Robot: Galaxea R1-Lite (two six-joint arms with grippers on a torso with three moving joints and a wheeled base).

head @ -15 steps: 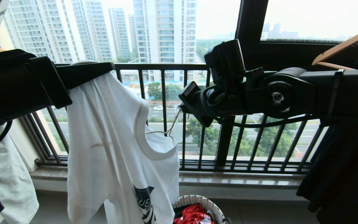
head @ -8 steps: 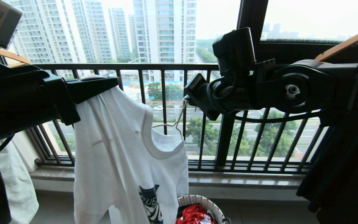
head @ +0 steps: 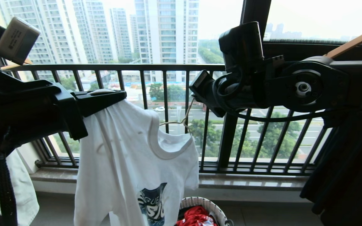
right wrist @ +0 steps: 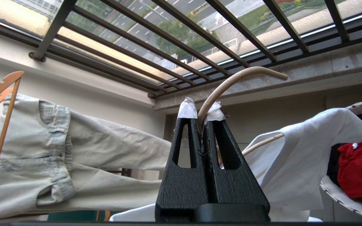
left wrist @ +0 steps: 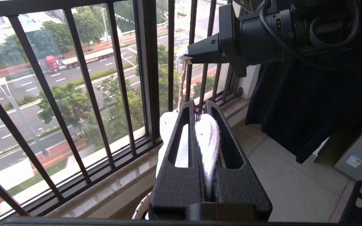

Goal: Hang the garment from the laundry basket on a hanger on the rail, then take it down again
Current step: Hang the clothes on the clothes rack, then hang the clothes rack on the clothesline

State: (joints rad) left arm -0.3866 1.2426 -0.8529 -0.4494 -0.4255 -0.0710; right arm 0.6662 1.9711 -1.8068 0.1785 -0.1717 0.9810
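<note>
Above the round woven laundry basket (head: 211,207), our left gripper (head: 118,95) pinches the white printed T-shirt's (head: 130,157) shoulder while our right gripper (right wrist: 201,121) clenches the cream wire hanger's (right wrist: 231,81) hook.

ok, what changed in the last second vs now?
Both arms swung rightward in the head view, carrying the T-shirt and hanger along; the chest print now faces out more. Left gripper stays shut on the shirt's shoulder, right gripper on the hanger's hook. Basket unmoved.

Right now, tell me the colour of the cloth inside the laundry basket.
Red cloth in the laundry basket, clearest in the right wrist view.
</note>
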